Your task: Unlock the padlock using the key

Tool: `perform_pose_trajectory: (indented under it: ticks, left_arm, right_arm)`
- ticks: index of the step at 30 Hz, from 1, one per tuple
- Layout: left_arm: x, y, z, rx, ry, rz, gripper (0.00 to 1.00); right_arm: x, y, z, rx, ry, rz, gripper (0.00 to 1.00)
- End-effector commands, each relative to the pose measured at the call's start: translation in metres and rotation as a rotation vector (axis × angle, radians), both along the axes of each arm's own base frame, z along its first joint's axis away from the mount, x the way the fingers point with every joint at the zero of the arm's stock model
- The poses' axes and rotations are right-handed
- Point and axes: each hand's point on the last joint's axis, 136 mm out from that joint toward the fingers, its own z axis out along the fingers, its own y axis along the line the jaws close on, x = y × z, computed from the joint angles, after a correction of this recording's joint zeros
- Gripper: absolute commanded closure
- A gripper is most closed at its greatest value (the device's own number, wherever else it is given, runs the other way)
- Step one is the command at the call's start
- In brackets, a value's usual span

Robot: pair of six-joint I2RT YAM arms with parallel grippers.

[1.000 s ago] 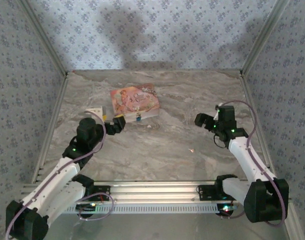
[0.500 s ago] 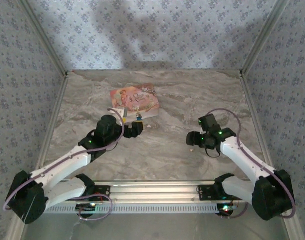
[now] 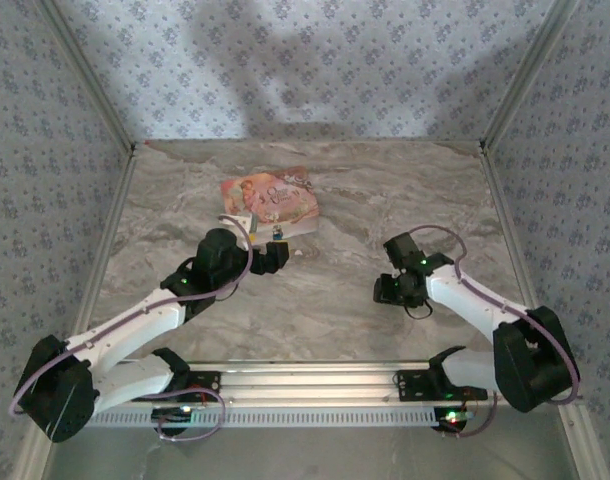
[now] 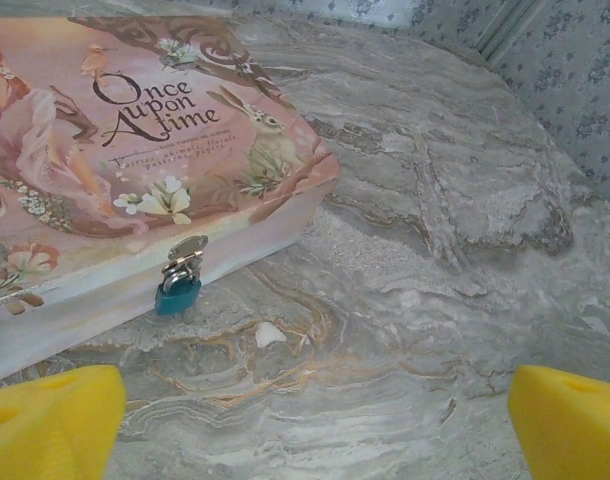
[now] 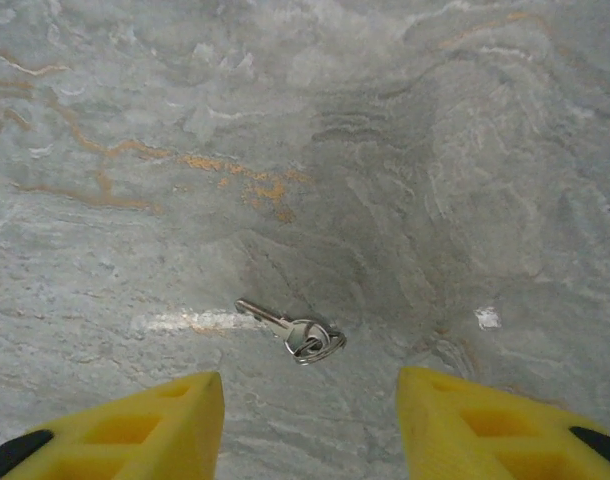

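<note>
Beneath the spread right end effector (image 5: 307, 400), a ringed silver key (image 5: 290, 330); left end effector (image 4: 310, 400) spread wide.

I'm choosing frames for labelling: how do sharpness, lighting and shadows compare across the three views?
Top external: soft and coarse, broad blurry shadows on the patterned back wall, the tiny blue padlock barely resolved. Left wrist: evenly lit, padlock and pink illustrated box crisp. Right wrist: small silver key sharp, no glare.
</note>
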Motion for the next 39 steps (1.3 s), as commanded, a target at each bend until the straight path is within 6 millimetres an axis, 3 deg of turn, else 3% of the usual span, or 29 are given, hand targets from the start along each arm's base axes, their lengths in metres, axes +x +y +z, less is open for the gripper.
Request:
perform_pose_trajectory:
  ticks: [1, 15, 34, 39]
  left_arm:
    - [0.004, -0.005, 0.014, -0.026, -0.032, 0.007, 0.02]
    - [0.005, -0.007, 0.011, -0.019, -0.021, 0.002, 0.02]
    - [0.005, -0.007, 0.007, -0.013, -0.012, 0.008, 0.02]
    - [0.004, -0.007, 0.007, -0.015, -0.01, 0.004, 0.02]
  right_arm:
    - [-0.007, -0.002, -0.009, -0.017, 0.04, -0.016, 0.53]
    - [-0.007, -0.004, -0.019, -0.037, 0.056, -0.027, 0.63]
    - [0.004, -0.001, -0.023, -0.048, 0.039, -0.036, 0.69]
    - [0.002, -0.003, -0.027, -0.054, 0.046, -0.044, 0.75]
